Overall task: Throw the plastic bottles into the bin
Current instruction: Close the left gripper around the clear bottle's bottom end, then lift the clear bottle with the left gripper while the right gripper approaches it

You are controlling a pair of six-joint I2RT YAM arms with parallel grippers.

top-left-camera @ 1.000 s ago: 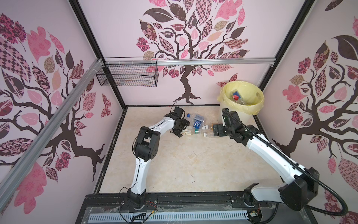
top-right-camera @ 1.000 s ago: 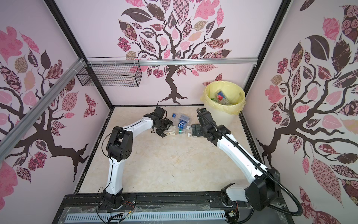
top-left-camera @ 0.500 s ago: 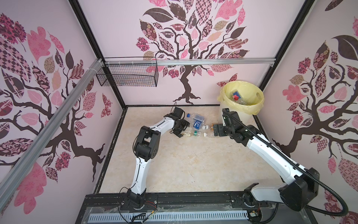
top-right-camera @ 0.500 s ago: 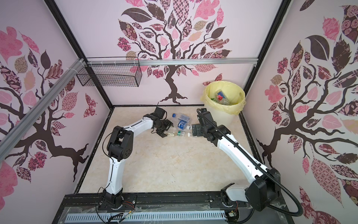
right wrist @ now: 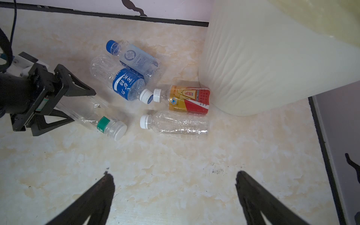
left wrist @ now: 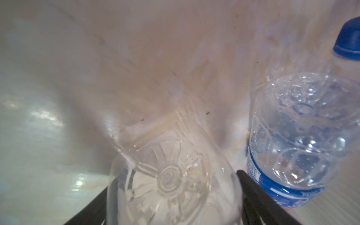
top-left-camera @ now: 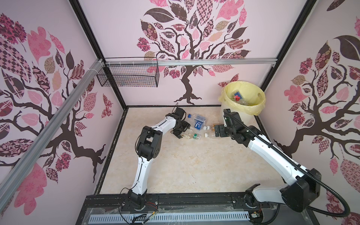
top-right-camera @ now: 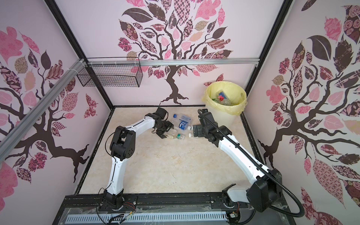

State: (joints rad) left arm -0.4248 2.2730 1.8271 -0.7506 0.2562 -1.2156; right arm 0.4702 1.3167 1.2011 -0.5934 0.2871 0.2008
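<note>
Up close, black frame bar along the front edge, then smooth shiny floor, cream with tan blotches like marble, dotted with a few dark specks. Next, right gripper, black fingers spread wide, holding nothing, up above the floor near the bottles. Around there, five plastic bottles lying flat in a loose bunch. Nearest, clear crinkly bottle, white cap, no label. Beside it, green-band bottle, clear, pale cap, tucked between the black fingers of the left gripper; fingers right up against both sides, cannot tell if squeezing. Behind, red and gold bottle, white cap, Chinese words 东鹏 on the label, bottom end touching the bin. Cap beside cap with it, blue-label bottle, big white Chinese letters, 水特 among them. Farthest of the bunch, blue-cap bottle, pale label with a leafy ring badge, tiny print too small to read. Then the bin in the far right corner, round, white, ribbed, lined with a thin yellow bag, more bottles inside, something red and blue on top. Last, pink walls with brown trees and patterned leaves, a silver rail, a black wire basket hanging high on the left.
</note>
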